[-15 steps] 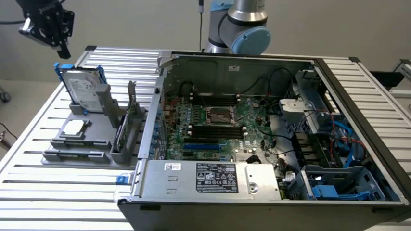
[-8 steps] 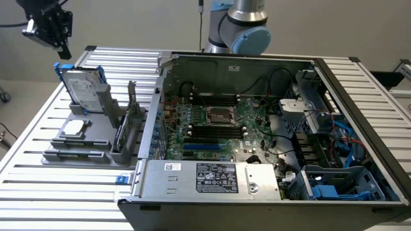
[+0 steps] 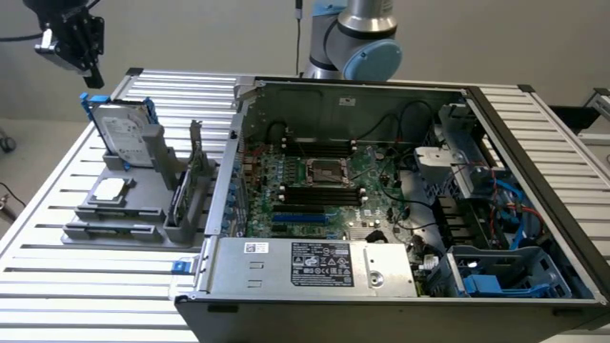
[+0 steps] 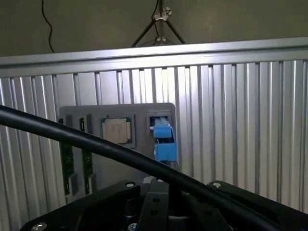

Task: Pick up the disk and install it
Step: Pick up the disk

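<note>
Black cable (image 4: pixel 96 144), gripper (image 3: pixel 96 80) closed on nothing, just above top edge of disk (image 3: pixel 128 136)

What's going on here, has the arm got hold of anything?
Not yet. The arm's gripper hangs above the disk, shut and holding nothing. The disk stands upright in a grey holder on the slatted table, to the exterior view's left of the open computer case. The disk has been neither picked up nor installed.
</note>
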